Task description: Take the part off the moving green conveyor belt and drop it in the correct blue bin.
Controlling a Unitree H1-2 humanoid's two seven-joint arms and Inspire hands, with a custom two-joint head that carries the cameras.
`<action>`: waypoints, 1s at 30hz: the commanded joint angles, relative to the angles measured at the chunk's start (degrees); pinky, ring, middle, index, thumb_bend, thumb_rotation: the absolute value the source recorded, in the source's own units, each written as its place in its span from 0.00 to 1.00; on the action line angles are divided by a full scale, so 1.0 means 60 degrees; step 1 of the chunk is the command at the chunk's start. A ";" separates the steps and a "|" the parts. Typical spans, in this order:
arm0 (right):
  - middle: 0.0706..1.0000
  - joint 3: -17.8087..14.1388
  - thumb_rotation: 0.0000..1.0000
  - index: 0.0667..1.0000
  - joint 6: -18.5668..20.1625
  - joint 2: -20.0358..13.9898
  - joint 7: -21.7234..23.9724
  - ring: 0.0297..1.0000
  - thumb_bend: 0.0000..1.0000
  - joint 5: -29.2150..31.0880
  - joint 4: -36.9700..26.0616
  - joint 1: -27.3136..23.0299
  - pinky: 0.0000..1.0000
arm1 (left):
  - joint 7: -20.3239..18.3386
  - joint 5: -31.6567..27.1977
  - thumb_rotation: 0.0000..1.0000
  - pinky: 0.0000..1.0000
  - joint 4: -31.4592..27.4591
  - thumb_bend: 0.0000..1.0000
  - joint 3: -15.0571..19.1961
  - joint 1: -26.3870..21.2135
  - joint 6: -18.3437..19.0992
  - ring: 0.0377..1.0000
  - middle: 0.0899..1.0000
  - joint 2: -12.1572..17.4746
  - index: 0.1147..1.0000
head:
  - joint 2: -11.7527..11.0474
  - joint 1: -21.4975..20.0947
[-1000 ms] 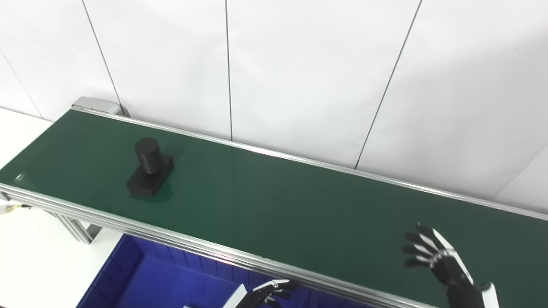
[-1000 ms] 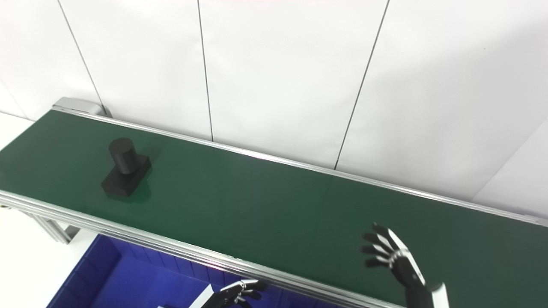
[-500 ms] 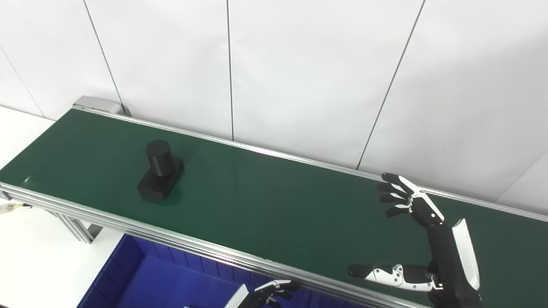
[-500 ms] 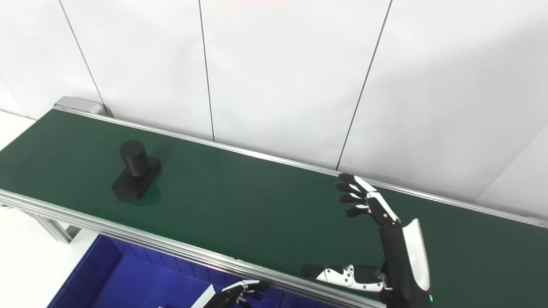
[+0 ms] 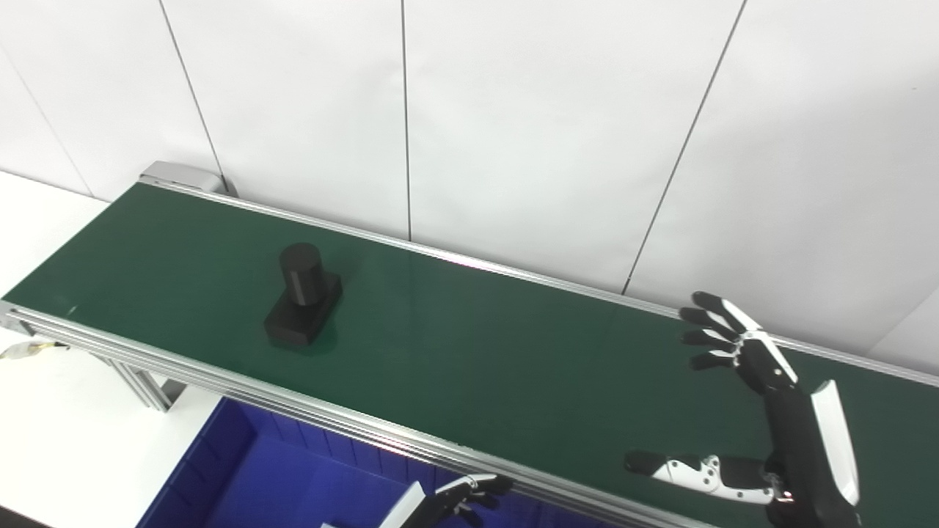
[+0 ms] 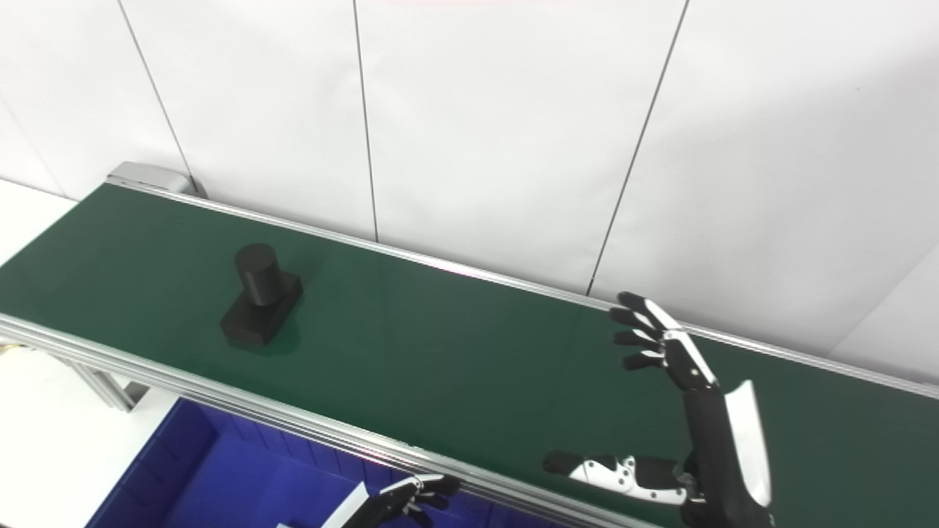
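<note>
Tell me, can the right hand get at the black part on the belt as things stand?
Probably not yet. The right hand is open above the belt's right end, while the black part sits far off toward the left end. Nothing lies between them on the green belt, so the way is free.

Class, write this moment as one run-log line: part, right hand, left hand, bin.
black part: on green belt, untouched | right hand: open over belt | left hand: low by blue bin, grip unclear
</note>
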 commanded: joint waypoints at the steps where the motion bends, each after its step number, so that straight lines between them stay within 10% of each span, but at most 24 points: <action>1: 0.79 -0.0031 0.20 0.85 -0.0041 0.0021 -0.0011 0.71 0.91 0.0173 -0.0198 -0.0154 0.61 | 0.0197 0.0075 0.40 0.62 -0.0270 1.00 -0.0066 -0.0110 -0.0253 0.74 0.80 0.0045 0.78 | -0.0005 0.0004; 30: 0.81 -0.0510 0.20 0.87 0.1090 -0.0355 0.0246 0.74 0.84 0.0065 -0.0509 -0.0968 0.63 | 0.0860 0.0228 0.37 0.61 -0.1100 1.00 -0.0209 0.0431 -0.0253 0.72 0.77 0.0588 0.76 | 0.0395 -0.0472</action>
